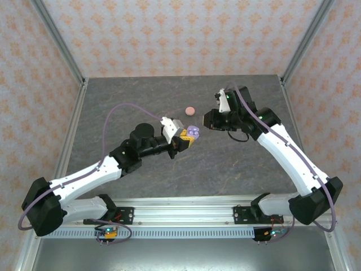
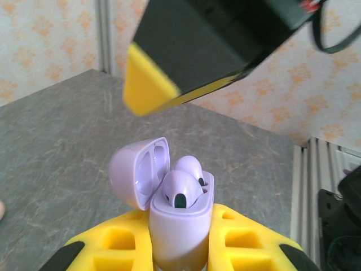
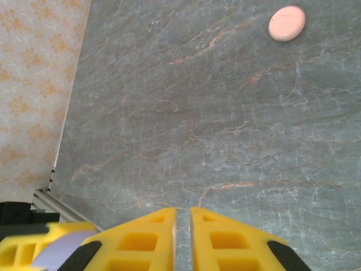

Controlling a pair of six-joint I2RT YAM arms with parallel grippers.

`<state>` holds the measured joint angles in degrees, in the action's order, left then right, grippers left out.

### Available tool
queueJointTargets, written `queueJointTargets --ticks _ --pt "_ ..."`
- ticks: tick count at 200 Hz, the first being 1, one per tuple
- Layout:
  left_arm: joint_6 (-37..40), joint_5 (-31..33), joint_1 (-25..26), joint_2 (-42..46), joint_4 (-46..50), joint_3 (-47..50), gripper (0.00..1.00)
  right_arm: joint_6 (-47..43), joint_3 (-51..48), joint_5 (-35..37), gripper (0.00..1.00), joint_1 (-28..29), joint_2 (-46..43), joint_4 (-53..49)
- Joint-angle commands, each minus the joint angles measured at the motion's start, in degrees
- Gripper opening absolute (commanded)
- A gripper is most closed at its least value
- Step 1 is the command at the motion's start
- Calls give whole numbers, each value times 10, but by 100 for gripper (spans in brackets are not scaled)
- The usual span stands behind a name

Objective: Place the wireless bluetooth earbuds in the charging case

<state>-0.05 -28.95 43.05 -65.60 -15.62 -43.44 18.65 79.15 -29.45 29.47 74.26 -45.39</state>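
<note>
- Top view: we see the left gripper (image 1: 189, 137) clenched on the purple case (image 1: 194, 132). It holds the case up off the table (image 1: 141, 101) so the right gripper (image 1: 204, 119), just beside it, can reach.
- Left wrist view: the lid (image 2: 138, 169) is open, and we see two purple earbuds (image 2: 181, 189) sitting inside.
- Right wrist view: the right gripper is pinched together and holds nothing. A pink disc (image 3: 287, 23) lies well away.

Glossy plastic case (image 2: 177, 231) — matt tabletop (image 2: 56, 130)

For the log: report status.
Left tool shut on lilac plastic charging case, lid open. Two lilac plastic earbuds seated inside. Right tool shut, empty. Pink round disc on table, well apart.
</note>
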Motion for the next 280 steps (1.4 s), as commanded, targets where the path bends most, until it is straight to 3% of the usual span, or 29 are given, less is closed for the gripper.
queueJointTargets --ticks 1,70,136,280 --pt "31 -46 3 13 -6 2 10 22 -7 -63 14 -7 8 22" --pt "59 -56 3 3 24 -11 9 46 -11 -145 15 -8 41 46" --pt "59 -51 4 -17 22 -23 9 39 -14 -172 15 0 45 41" --pt "23 103 4 -32 28 -27 10 10 -6 -165 14 28 55 7"
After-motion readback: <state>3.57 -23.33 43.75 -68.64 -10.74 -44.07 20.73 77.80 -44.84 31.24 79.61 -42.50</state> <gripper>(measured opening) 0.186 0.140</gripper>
